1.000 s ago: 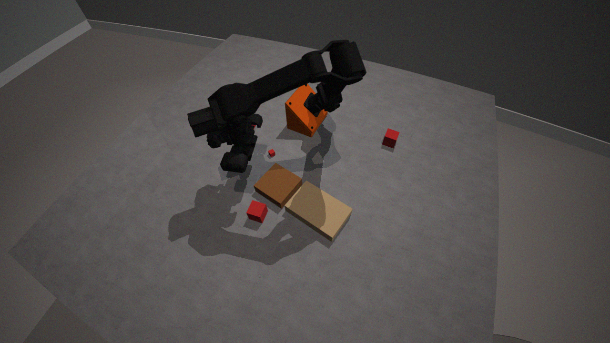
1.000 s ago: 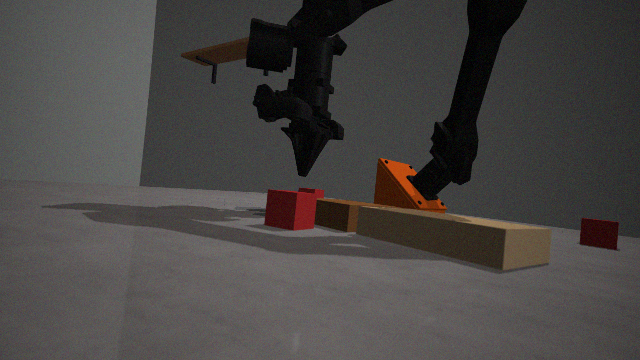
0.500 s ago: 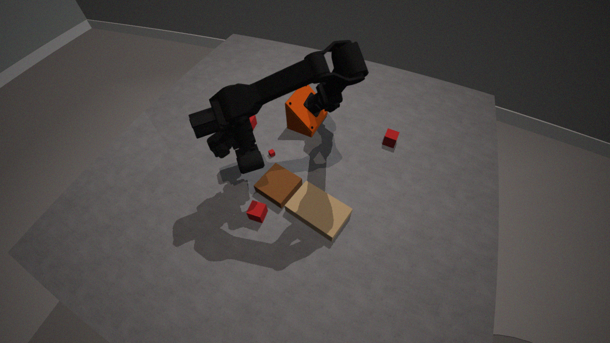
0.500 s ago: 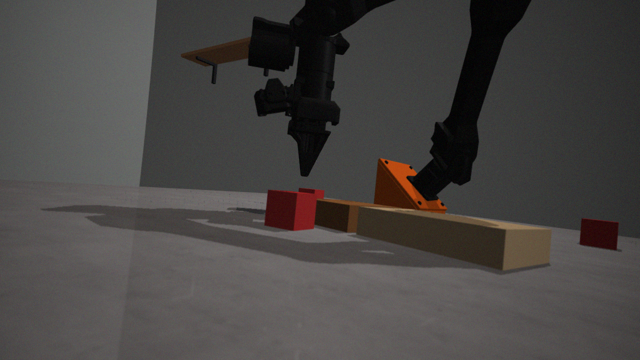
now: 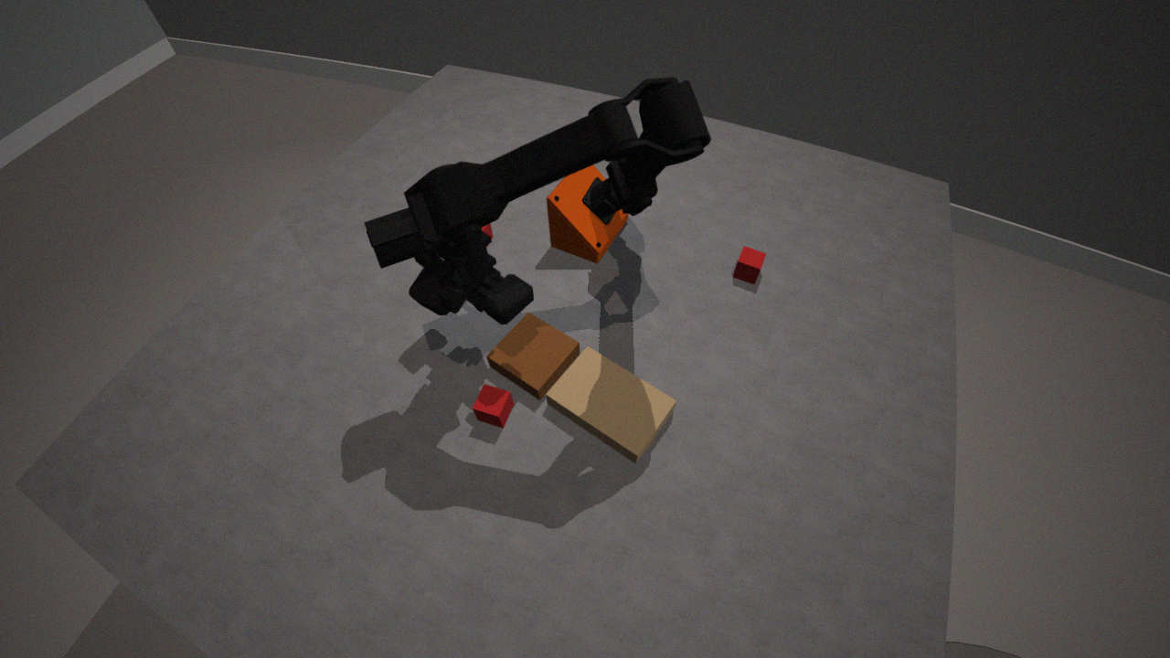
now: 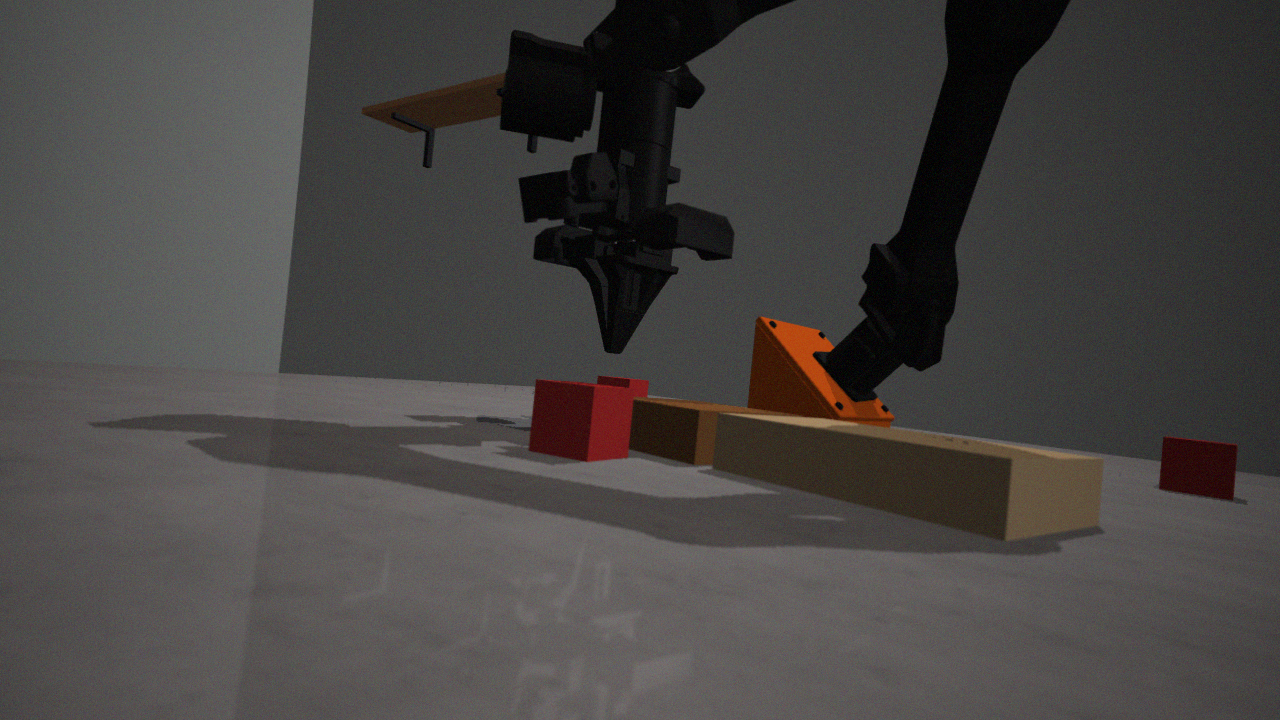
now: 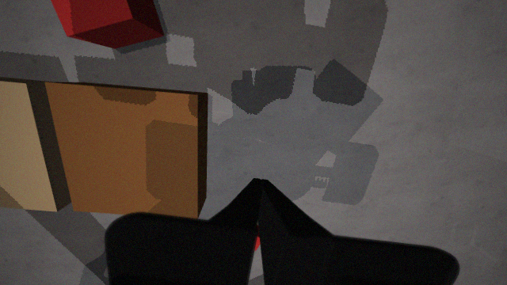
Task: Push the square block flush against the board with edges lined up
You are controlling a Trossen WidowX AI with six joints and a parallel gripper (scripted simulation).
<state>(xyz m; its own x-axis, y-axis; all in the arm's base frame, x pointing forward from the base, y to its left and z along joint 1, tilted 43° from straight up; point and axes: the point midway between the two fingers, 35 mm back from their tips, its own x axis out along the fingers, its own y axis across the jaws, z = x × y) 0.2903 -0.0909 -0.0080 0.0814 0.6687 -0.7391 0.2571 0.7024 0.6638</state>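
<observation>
The brown square block [image 5: 533, 347] [image 6: 664, 429] [image 7: 111, 158] lies flat beside one end of the pale board [image 5: 609, 397] [image 6: 859, 465] [image 7: 17, 138]. A narrow dark gap shows between their facing sides, which look nearly parallel. The outer edges of the two look nearly in line; a small offset cannot be ruled out. My gripper [image 6: 614, 350] [image 7: 259, 185] is shut and empty. Its tips hang above the table, higher than the block's top, off the block's end away from the board. In the top view the fingertips are hidden by the gripper's body.
A red cube [image 5: 493, 405] [image 6: 580, 420] [image 7: 99, 17] stands close to the block. Another red cube [image 5: 749, 264] [image 6: 1197, 467] stands farther off. A red piece [image 5: 486, 231] shows behind the arm. The orange arm mount [image 5: 572, 217] [image 6: 792, 371] stands beyond the block.
</observation>
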